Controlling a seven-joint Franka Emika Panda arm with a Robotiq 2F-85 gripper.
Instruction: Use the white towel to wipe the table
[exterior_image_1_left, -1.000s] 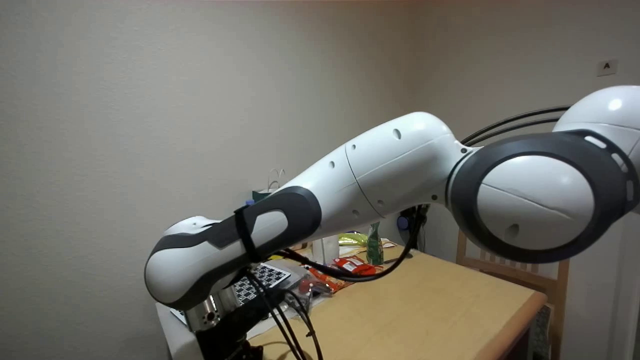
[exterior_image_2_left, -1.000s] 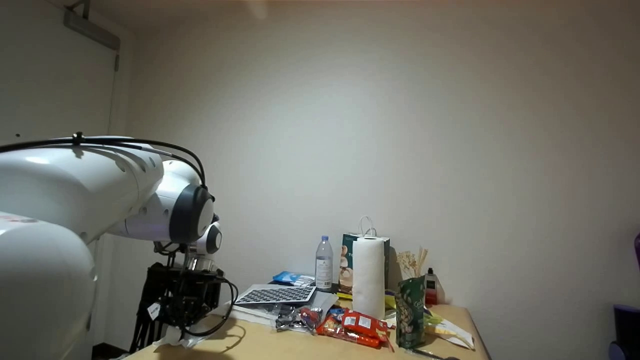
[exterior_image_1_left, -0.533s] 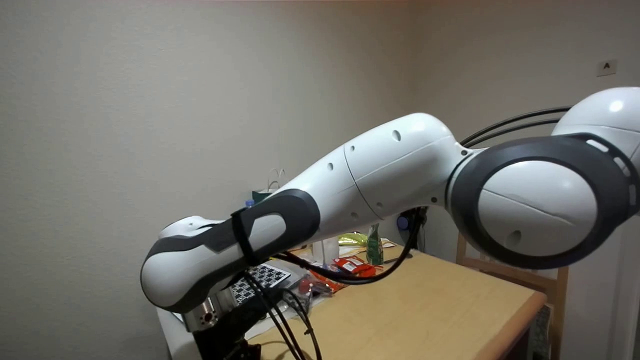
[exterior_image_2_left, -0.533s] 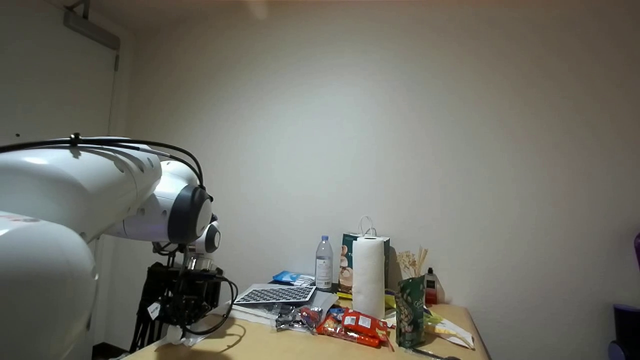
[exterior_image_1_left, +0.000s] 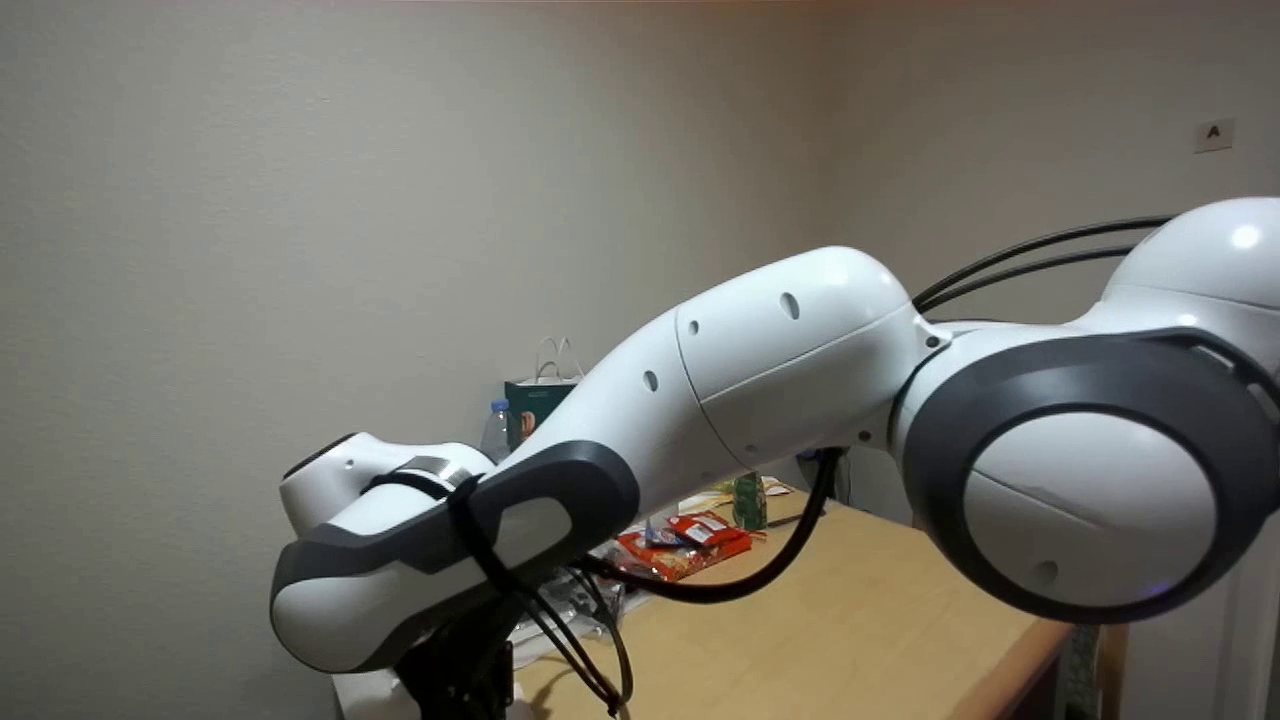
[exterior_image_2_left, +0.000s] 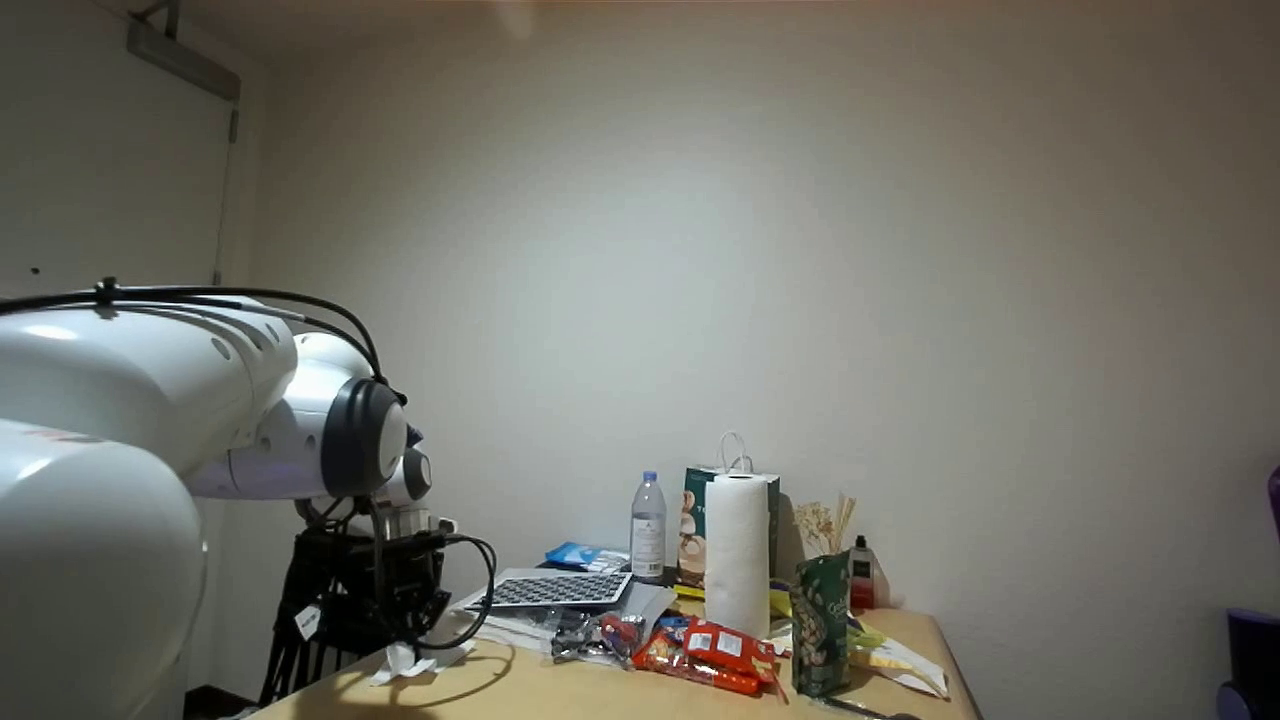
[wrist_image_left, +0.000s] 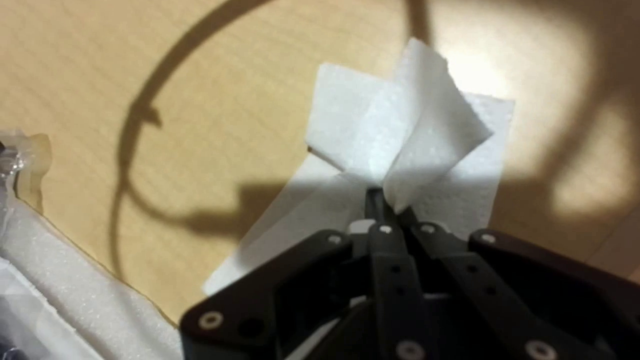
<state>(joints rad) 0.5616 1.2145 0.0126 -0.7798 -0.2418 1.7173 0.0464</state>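
The white towel (wrist_image_left: 345, 120) is a thin, paper-like sheet, crumpled and folded, lying against the wooden table (wrist_image_left: 215, 100) in the wrist view. My gripper (wrist_image_left: 390, 200) is shut on its pinched middle, with folds sticking up beyond the fingertips and flaps spread on both sides. In an exterior view the towel (exterior_image_2_left: 405, 662) shows as a small white bunch below the black gripper (exterior_image_2_left: 405, 625), near the table's left edge. In an exterior view the gripper body (exterior_image_1_left: 465, 680) is dark and partly cut off at the bottom edge; its fingertips and the towel's pinched part are hidden there.
A white foam-like sheet (wrist_image_left: 100, 280) with clear plastic lies left of the gripper in the wrist view. Further along stand a patterned board (exterior_image_2_left: 560, 590), red snack bags (exterior_image_2_left: 725, 655), a paper roll (exterior_image_2_left: 738, 560), a bottle (exterior_image_2_left: 648, 530) and a green pouch (exterior_image_2_left: 822, 630).
The arm's elbow and forearm have lowered and the wrist has turned. The gripper's lower end and the towel have shifted right along the table in an exterior view. The tabletop clutter has not moved.
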